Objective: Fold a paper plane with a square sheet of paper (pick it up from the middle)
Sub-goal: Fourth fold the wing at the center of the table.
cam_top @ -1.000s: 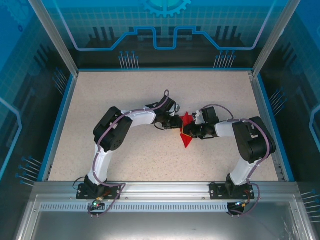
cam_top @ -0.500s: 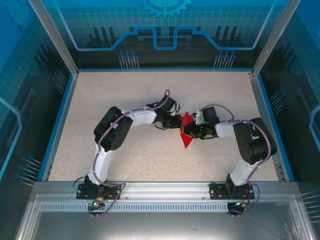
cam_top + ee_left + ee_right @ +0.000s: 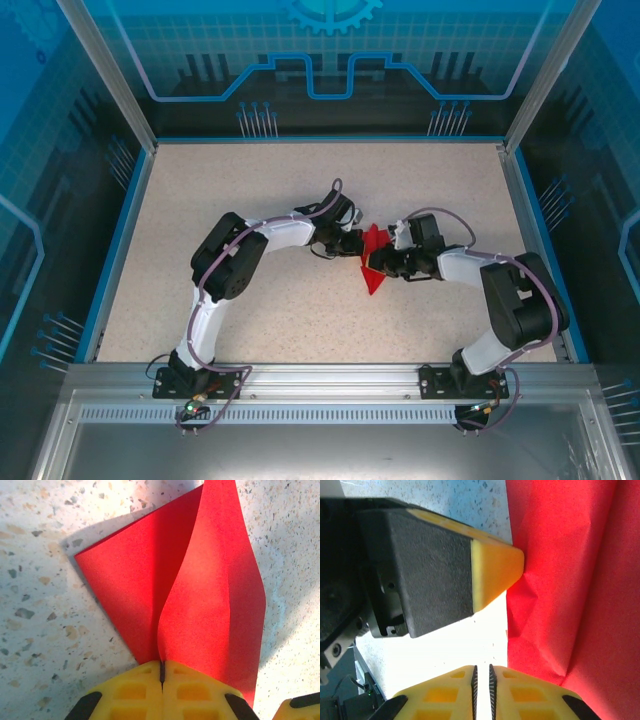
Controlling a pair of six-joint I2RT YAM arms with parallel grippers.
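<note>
Where my two arms meet near the middle of the speckled beige tabletop [image 3: 250, 180], the thin bright red sheet of paper [image 3: 200, 595] lies partly folded, one flap flat on the surface and the other curling upward. My left gripper [image 3: 161, 672] has its yellow jaws pressed together on the paper's near edge, pinching it. My right gripper [image 3: 482, 677] is nearly closed, a thin slit between its jaws, the red paper just beside it; I cannot tell whether it grips any.
</note>
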